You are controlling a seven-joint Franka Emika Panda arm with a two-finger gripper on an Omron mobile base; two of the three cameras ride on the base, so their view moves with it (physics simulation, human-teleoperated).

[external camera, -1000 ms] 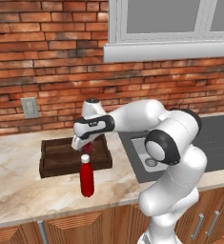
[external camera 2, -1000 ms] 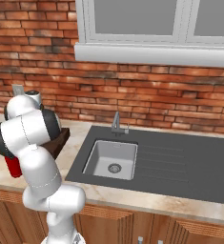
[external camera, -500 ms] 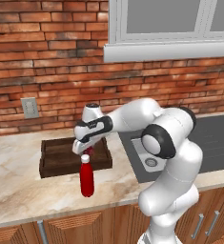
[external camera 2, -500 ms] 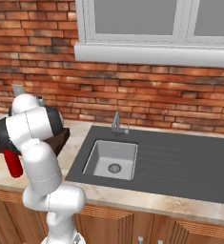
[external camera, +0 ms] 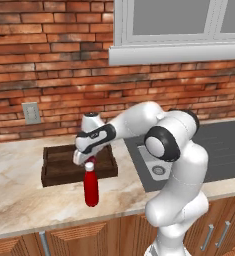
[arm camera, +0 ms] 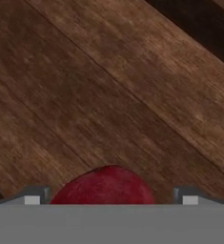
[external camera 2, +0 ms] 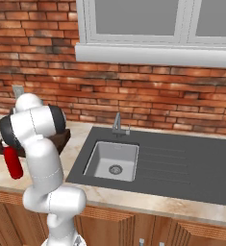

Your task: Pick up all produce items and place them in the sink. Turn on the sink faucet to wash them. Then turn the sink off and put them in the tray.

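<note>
Hand view puts the small dark-red fruit (arm camera: 104, 186) right at the bottom edge, lying on the wooden floor of the tray (arm camera: 108, 95), between the two finger tips of the end effector (arm camera: 111, 198), which stand as wide apart as they go on either side of it with a clear gap to each. I am holding nothing, and I cannot tell whether the tips touch the wood.

Over the last second the arm has reached a little further out over the tray (external camera: 56, 172) and lower, so in the left base view the end effector (external camera: 80, 159) now hangs at the tray's near edge, just above the white cap of the red bottle (external camera: 91, 186) that stands on the desk (external camera: 19, 205) in front of the tray. The jaws have stayed fully spread throughout. The fruit sitting loose in the tray tells me, as a judgement, that the last placing is done and the task is at or near its end.

Beside the tray, the sink (external camera 2: 112, 161) holds nothing I can see and no water runs from the faucet (external camera 2: 118, 124).
</note>
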